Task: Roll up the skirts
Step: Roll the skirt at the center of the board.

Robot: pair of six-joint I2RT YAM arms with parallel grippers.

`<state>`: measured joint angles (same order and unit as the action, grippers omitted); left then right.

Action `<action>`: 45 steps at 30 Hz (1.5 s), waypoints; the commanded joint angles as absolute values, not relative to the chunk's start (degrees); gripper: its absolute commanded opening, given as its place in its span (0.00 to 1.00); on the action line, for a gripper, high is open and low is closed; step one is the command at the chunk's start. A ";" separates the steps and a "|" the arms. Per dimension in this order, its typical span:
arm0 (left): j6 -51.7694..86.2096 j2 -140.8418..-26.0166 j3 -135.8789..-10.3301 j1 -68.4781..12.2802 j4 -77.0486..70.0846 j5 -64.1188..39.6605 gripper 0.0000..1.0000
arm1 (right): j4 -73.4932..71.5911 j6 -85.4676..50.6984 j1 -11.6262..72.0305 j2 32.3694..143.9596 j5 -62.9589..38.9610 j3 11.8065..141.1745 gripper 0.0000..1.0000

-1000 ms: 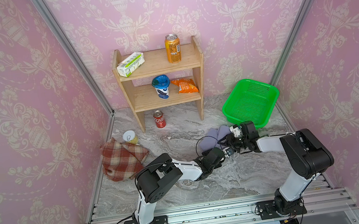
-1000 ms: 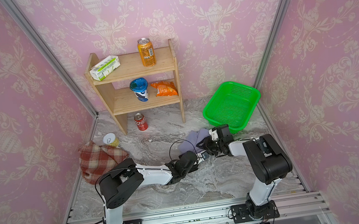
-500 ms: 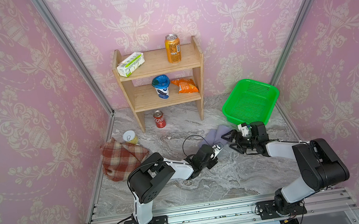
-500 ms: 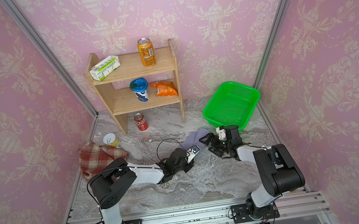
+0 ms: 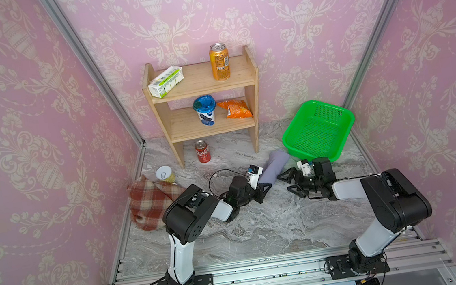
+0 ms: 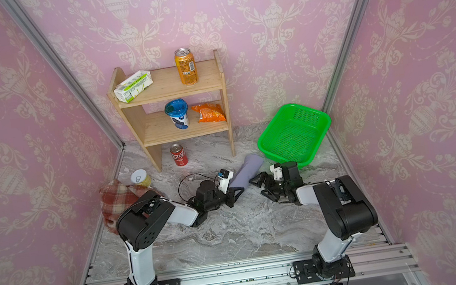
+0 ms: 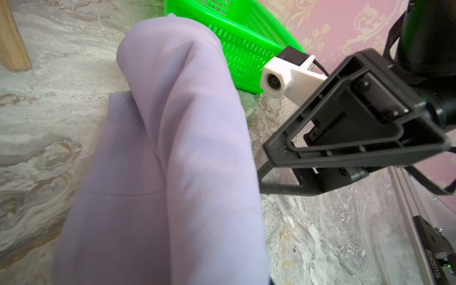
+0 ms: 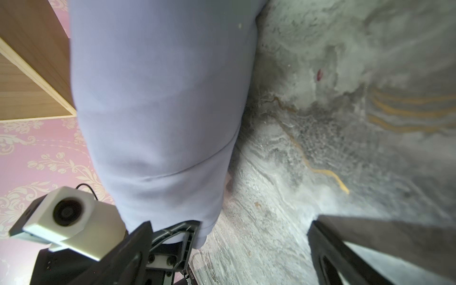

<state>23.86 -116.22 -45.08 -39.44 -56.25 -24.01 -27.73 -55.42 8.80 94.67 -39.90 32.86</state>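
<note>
Plaid skirt (image 5: 150, 202) lies crumpled and unrolled well left of the left hand (image 5: 265, 187), which pinches the near end of the lavender skirt (image 5: 274, 165), only partly rolled. The right hand (image 5: 284, 183) gapes empty just beside it, with the green basket (image 5: 317, 132) beyond. Marbled grey bench (image 5: 263, 229), pink damask walls (image 5: 22, 132).

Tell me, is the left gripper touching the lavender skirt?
Touching. The right wrist view shows the left gripper with its jaws closed on the end of the partly rolled lavender skirt, cloth pinched between them.
</note>
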 commanded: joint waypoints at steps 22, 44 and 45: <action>50.79 -128.41 -48.86 -38.13 -79.54 -40.44 0.14 | -37.10 -61.45 13.09 110.41 -35.47 41.14 0.85; -18.29 -94.94 -39.32 -51.25 -35.22 -2.17 0.99 | -31.30 -60.36 13.62 105.78 -36.73 40.89 0.02; -21.69 -95.50 -39.54 -53.26 -34.77 -0.25 0.99 | -31.14 -60.37 13.59 105.57 -36.89 40.87 0.02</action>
<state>-1.69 -95.26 -38.57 -47.81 -45.10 -10.44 -33.41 -61.30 13.28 107.59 -36.49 41.60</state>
